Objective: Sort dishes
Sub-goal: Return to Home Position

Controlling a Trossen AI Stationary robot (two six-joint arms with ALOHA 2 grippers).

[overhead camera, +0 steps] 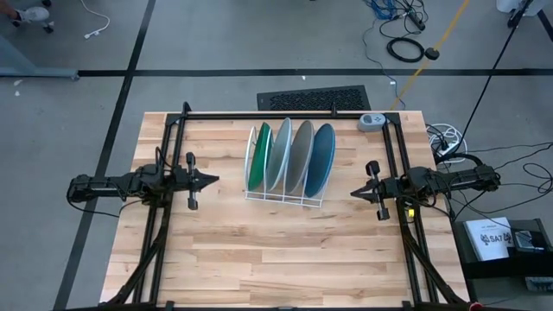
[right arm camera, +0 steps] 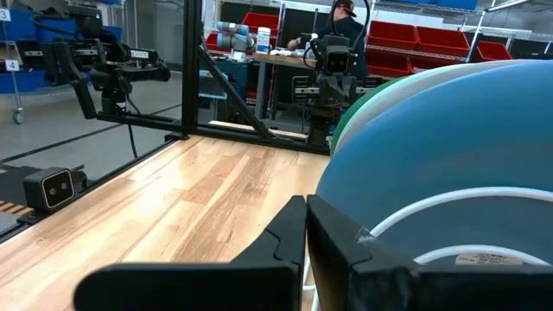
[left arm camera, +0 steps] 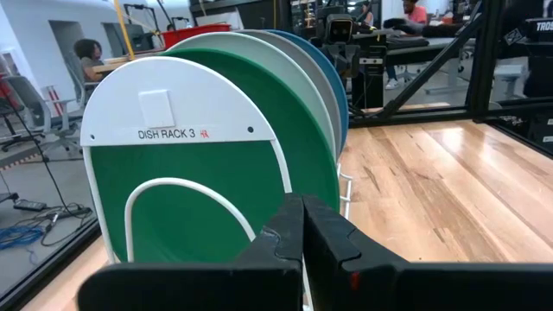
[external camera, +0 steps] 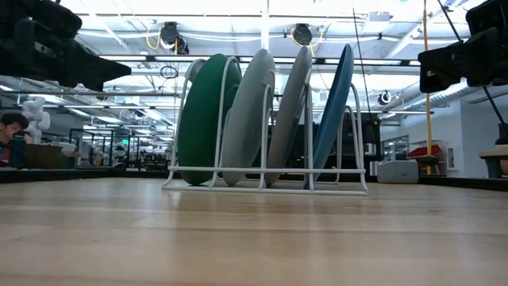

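Four round plates stand on edge in the white wire rack [overhead camera: 284, 197] at the table's middle: dark green [overhead camera: 257, 156], pale light blue [overhead camera: 279, 154], grey [overhead camera: 299, 155] and medium blue [overhead camera: 320, 158], in that order from left to right. In the low view they lean the same way: green [external camera: 203, 119], pale blue [external camera: 248, 119], grey [external camera: 289, 111], blue [external camera: 333, 107]. My left gripper [overhead camera: 214, 180] hovers shut to the left of the rack, facing the green plate [left arm camera: 225, 164]. My right gripper [overhead camera: 352, 193] hovers shut to the right, facing the blue plate [right arm camera: 432, 164]. Neither touches anything.
A black metal frame [overhead camera: 285, 115] runs along the table's far side and down both sides beside the arms. A small grey device [overhead camera: 371, 122] sits at the far right corner. Bare wood [overhead camera: 276, 259] lies between the rack and the near edge. People sit in the room beyond.
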